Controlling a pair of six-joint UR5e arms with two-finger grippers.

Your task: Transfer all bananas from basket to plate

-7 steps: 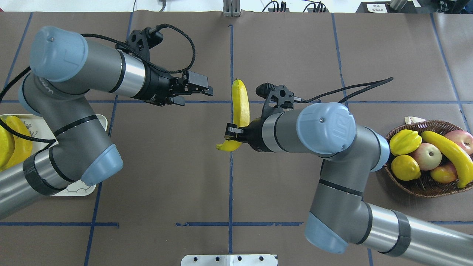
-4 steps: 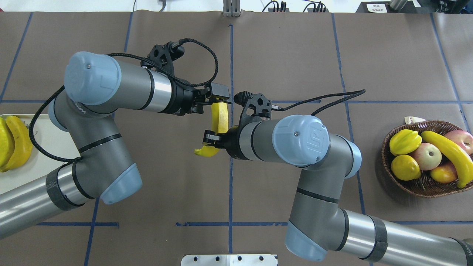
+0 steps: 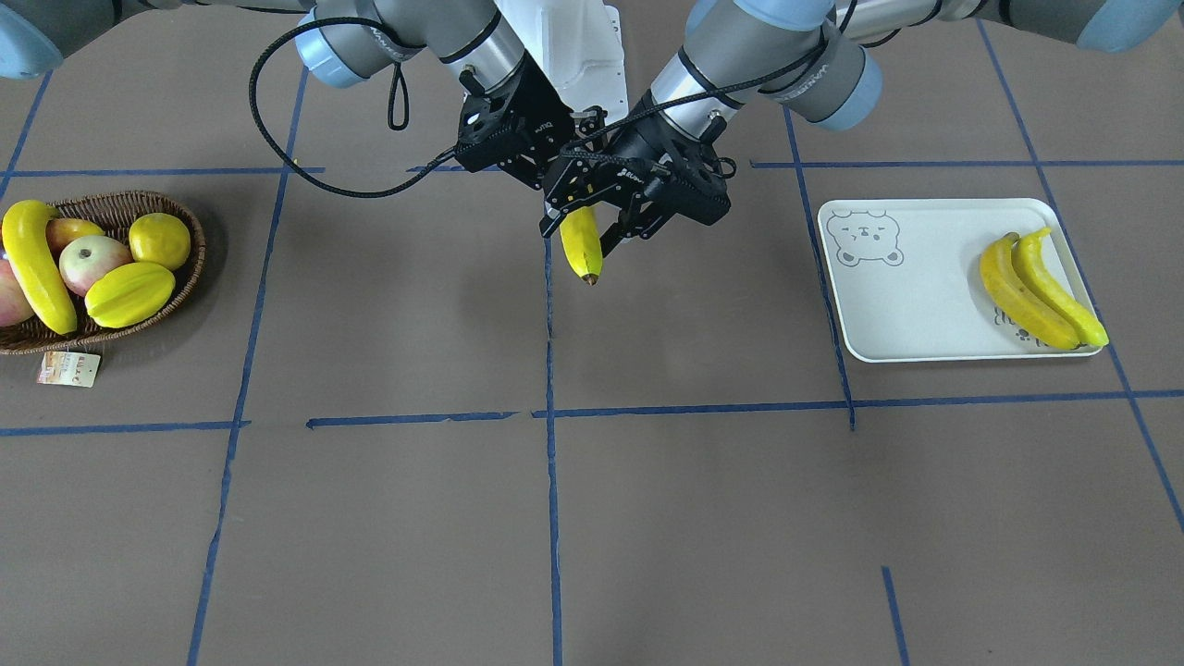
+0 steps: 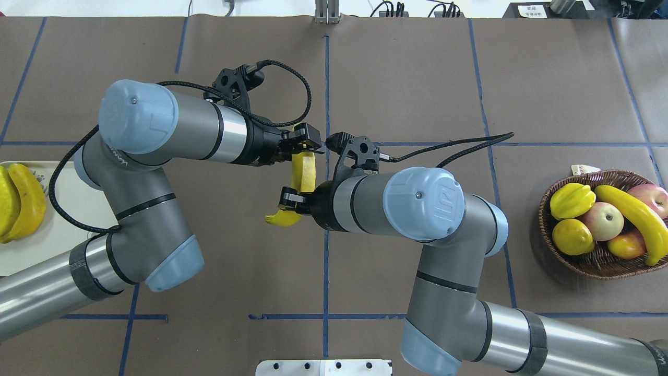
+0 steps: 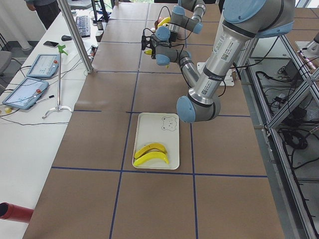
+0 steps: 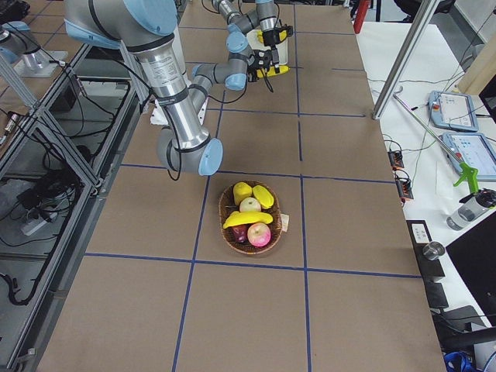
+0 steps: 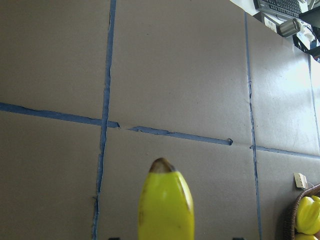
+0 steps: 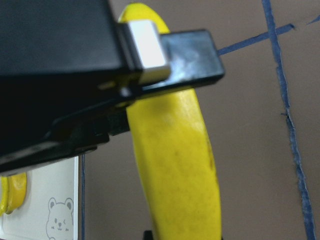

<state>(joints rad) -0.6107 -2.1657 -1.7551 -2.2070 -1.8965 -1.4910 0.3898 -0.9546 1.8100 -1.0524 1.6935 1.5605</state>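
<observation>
Brown paper crossed with blue tape [image 4: 326, 334] covers the table [image 4: 235, 282]. At its left end the plate [image 3: 925, 296] is seen with two bananas [image 4: 21, 201] laid side by side along one short edge, so room is left for more. Toward the middle, the left gripper [image 4: 305, 142] is set at the far end of a third banana [image 4: 303, 169]. Gaps are seen on both sides of the fruit in the wrist view, so no grip is judged taken yet. That banana is held aloft, pinched near its other end by the closed right gripper [image 4: 292, 201]. A hand-over is judged likely, since each arm serves one end. At the right, one banana [image 4: 634, 219] lies in the basket [image 4: 589, 269] among other fruit [image 4: 603, 219], yet to be moved.
</observation>
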